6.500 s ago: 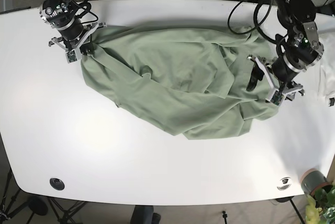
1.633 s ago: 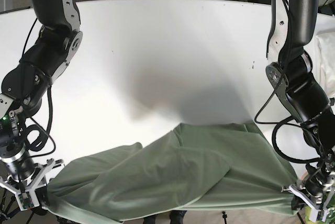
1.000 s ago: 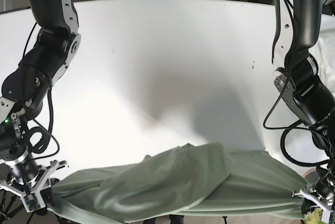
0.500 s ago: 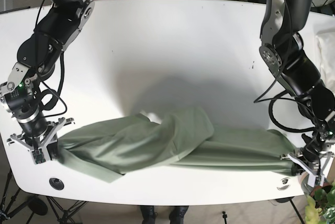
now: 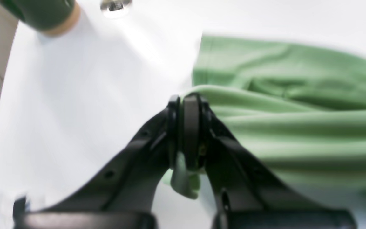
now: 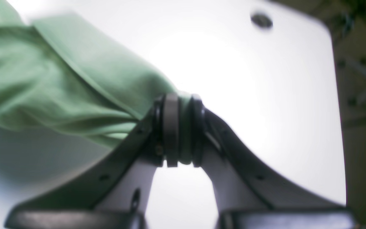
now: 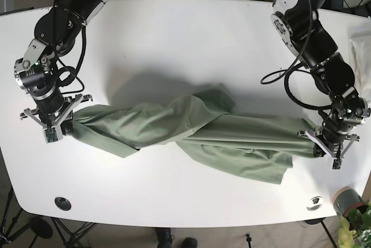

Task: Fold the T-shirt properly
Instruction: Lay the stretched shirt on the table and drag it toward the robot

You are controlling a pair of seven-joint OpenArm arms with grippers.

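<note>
The green T-shirt (image 7: pixel 191 132) lies stretched in a twisted, bunched band across the white table (image 7: pixel 185 45). In the base view my right gripper (image 7: pixel 62 127) is shut on the shirt's left end, and my left gripper (image 7: pixel 320 146) is shut on its right end. In the right wrist view the right gripper (image 6: pixel 179 135) pinches green cloth (image 6: pixel 43 86) that trails to the left. In the left wrist view the left gripper (image 5: pixel 186 127) clamps a fold of the T-shirt (image 5: pixel 297 127), which spreads to the right; a small tab of cloth hangs below the fingers.
A round dark grommet (image 7: pixel 62 203) sits near the table's front left corner and a metal one (image 7: pixel 315 203) at the front right. A dark cup (image 7: pixel 346 199) and a plant stand off the front right corner. A white object (image 7: pixel 360 45) lies at the right edge.
Both arms have carried the shirt away from the front edge toward the table's middle. The cloth now lies further onto the table, and its lower right part has spread out.
</note>
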